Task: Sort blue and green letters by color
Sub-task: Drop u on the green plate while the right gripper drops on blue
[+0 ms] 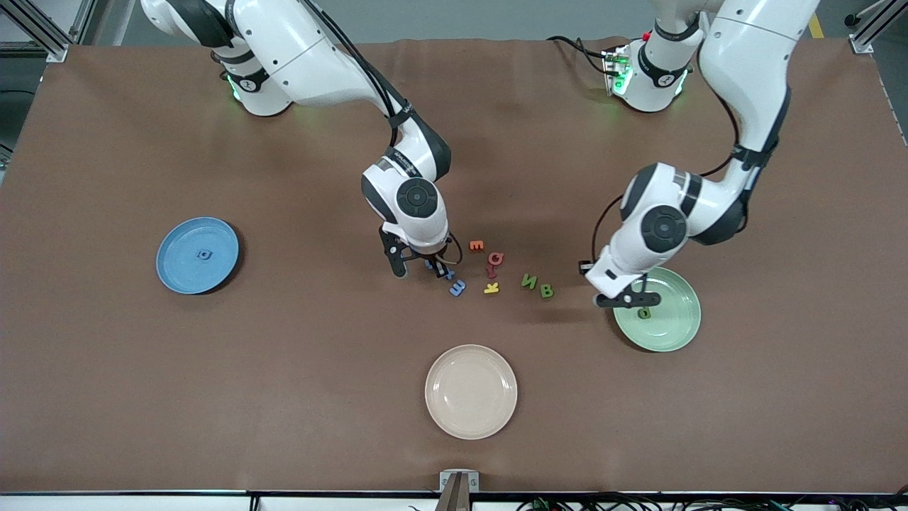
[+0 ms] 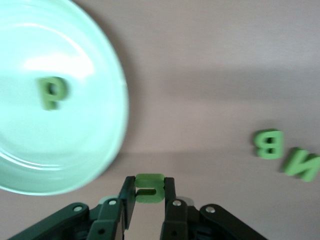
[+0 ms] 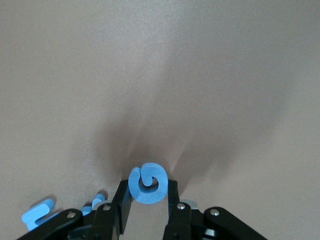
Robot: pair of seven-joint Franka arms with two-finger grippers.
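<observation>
Nearest us the beige plate (image 1: 471, 391) sits alone on the brown worktop (image 1: 284, 369), with bare cloth all round it. Farther off, the left pincer (image 2: 149, 196) hangs over the green plate's (image 1: 674, 333) rim, clamped on a green letter (image 2: 149, 188); a green P (image 2: 51, 92) lies in that plate, and green B (image 1: 546, 290) and N (image 1: 529, 281) lie beside it. The right pincer (image 3: 148, 200) is down by the letter cluster, pinching a blue G (image 3: 147, 184); a blue letter (image 1: 457, 287) lies close by. The blue plate (image 1: 197, 255) stands well apart.

Among the foam letters on the table, a green B (image 2: 269, 144) and a green N (image 2: 302, 164) read clearly. A green P (image 2: 52, 92) lies on the green plate (image 2: 100, 150).
</observation>
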